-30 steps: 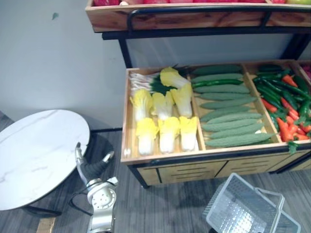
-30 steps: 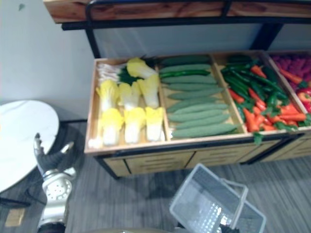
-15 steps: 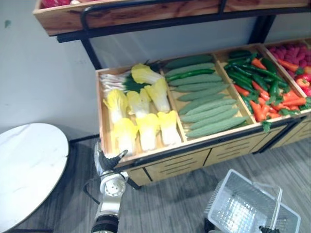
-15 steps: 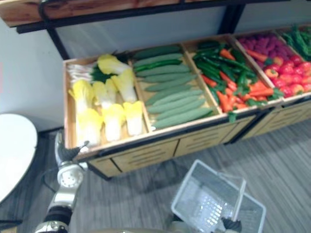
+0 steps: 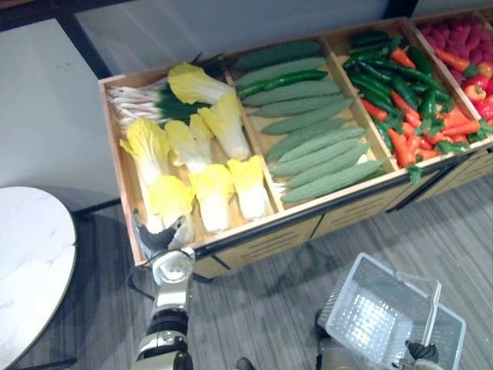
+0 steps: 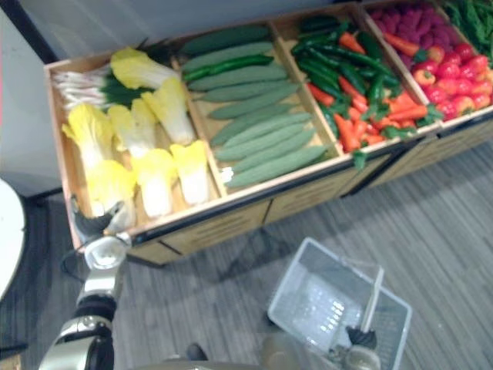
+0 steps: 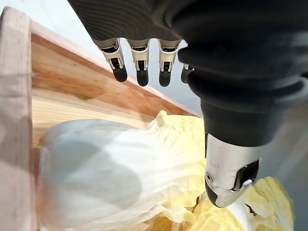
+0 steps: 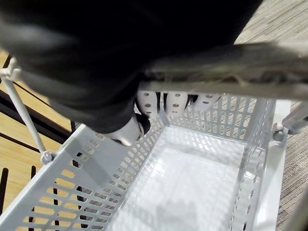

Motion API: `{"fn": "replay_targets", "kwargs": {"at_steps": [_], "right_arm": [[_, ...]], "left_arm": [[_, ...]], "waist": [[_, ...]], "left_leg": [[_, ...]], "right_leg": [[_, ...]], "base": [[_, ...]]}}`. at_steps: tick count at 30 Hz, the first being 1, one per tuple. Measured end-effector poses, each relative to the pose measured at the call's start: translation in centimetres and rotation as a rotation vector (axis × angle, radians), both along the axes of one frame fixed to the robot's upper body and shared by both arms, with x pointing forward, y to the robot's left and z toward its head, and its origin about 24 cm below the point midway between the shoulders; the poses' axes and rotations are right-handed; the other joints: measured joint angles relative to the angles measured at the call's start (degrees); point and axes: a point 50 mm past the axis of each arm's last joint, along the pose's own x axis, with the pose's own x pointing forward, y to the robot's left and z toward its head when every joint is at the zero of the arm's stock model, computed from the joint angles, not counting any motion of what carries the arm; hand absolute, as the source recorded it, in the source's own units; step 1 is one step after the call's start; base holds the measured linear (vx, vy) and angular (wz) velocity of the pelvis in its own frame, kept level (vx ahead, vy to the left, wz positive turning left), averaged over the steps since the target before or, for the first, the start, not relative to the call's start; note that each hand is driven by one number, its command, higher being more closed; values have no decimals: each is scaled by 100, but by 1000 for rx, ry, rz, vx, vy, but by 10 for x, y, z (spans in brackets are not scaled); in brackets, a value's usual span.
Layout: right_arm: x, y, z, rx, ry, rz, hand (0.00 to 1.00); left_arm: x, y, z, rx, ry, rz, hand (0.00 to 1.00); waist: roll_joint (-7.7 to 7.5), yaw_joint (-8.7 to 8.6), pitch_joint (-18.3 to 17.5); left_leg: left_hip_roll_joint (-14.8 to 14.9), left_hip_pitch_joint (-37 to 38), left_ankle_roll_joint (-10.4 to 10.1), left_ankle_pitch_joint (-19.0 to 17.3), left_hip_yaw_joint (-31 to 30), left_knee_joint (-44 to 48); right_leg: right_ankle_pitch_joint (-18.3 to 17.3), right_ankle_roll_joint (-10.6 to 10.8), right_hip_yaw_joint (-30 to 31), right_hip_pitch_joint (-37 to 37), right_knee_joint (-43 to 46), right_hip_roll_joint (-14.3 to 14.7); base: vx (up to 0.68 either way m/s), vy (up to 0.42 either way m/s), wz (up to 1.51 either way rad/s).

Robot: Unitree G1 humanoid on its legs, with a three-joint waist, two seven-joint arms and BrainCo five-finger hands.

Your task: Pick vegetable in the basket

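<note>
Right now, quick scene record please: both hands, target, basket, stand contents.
left robot hand: open, fingers straight, over the front-left napa cabbage
right robot hand: shut on the basket by its handle
basket: empty, in front of the stand
stand bins: cabbages with scallions; gourds; peppers with carrots
status: nothing picked yet

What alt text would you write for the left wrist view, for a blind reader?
The left robot hand, fingers straight, hovers over a napa cabbage with a white base and yellow leaves, lying beside the wall of a wooden crate. Another yellow cabbage lies next to it.
</note>
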Motion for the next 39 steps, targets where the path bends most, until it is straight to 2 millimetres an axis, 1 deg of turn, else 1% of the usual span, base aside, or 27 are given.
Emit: {"fn": "replay_targets", "kwargs": {"at_steps": [3,8,11,14,18,19,23,25,31,35,37,39], "right_arm": [[6,0,2,-9,-10,6,100],[15,0,4,-10,-27,11,100],[19,0,5,-11,-35,12,100],[22,0,6,-15,-40,24,100],[27,0,8,-18,-50,34,100],[29,1,9,-19,-53,38,100],[31,0,10,-22,-59,47,100],[32,-1,10,-24,-59,48,100],[33,-2,11,-29,-61,50,100],[34,-2,11,-25,-59,54,100],[33,-1,10,-20,-50,50,100],[30,-1,8,-15,-39,42,100]], "left_arm": [[9,-2,2,-46,5,16,0],[15,-4,3,-66,25,10,0],[19,-7,0,-83,60,-13,0],[22,-5,3,-72,66,-28,0],[27,-3,7,-18,101,-66,0],[28,-2,7,20,126,-83,100],[28,3,7,132,203,-119,100],[28,7,7,148,219,-119,100],[28,9,5,175,253,-138,100],[26,11,3,132,236,-118,100],[26,9,2,46,191,-84,100],[27,7,2,-97,111,-17,100]], "waist": [[-5,-6,141],[-6,1,233],[-19,11,343],[-18,15,345],[-3,16,448],[-6,18,468],[12,28,499],[23,28,505],[45,59,518],[45,54,518],[45,45,518],[58,13,525]], "left_leg": [[-1,17,-1,-1,-3,31],[-14,-92,-1,-1,-2,56],[-11,-101,-6,-5,0,109],[-8,-191,-14,-10,11,129],[41,-197,-27,-18,14,131],[67,-198,-50,-33,11,131],[107,-202,-55,-37,8,131],[109,-202,-56,-37,10,130],[96,-198,-56,-37,14,118],[94,-178,-56,-36,18,113],[87,-148,-57,-35,14,109],[72,-47,-57,-35,-4,74]], "right_leg": [[0,0,58,-12,29,-21],[-2,-1,114,-226,203,-46],[-3,-2,146,-244,250,-52],[-4,-2,200,-360,270,-45],[-17,-22,215,-404,336,-2],[-24,-33,214,-410,342,6],[-29,-41,215,-421,343,49],[-29,-41,219,-424,342,55],[-28,-41,220,-422,330,73],[-27,-40,217,-400,315,43],[-27,-39,207,-361,301,31],[-25,-36,170,-215,232,10]], "base": [[-31,-41,-8],[-54,-36,-3],[-57,-41,-2],[-69,-63,-8],[-76,-62,-3],[-109,-78,-1],[-93,-75,-1],[-48,-42,-1],[-25,-29,0],[0,0,0],[0,0,0],[-19,-12,6]]}}
